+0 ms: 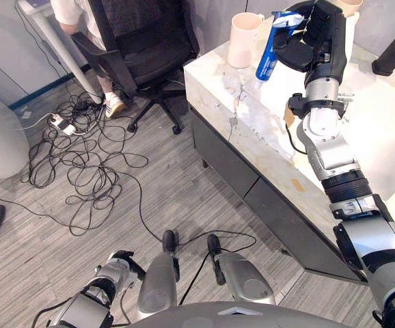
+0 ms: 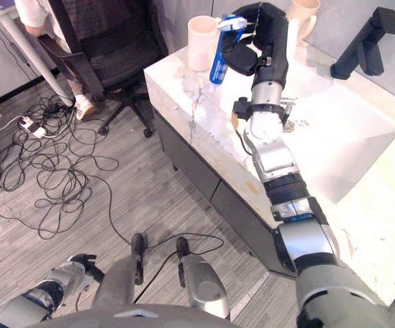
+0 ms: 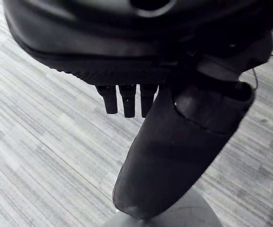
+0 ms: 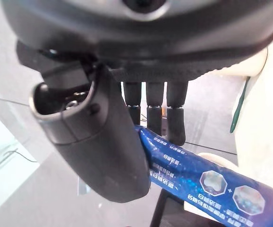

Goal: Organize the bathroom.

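**Blue tube held high over the marble tabletop**

Blue toothpaste tube [image 1: 268, 48] sits in your right hand [image 1: 305, 37], fingers [image 4: 154, 113] and thumb clamped round its upper end, as your right wrist view shows. It hangs tilted above the far end of the marble tabletop [image 1: 218, 89], just beside a cream mug [image 1: 242, 39]. A second cream mug [image 2: 305, 14] stands behind the hand, near the wall. You have a white sink basin [image 2: 348, 130] to the right of the arm, with a black tap [image 2: 365, 44] at its far side. Your left hand [image 1: 119, 266] hangs low over the grey floor [image 3: 42, 142], fingers loosely extended and holding nothing. An office chair [image 1: 143, 48] and tangled cables [image 1: 88, 164] lie off to your left.
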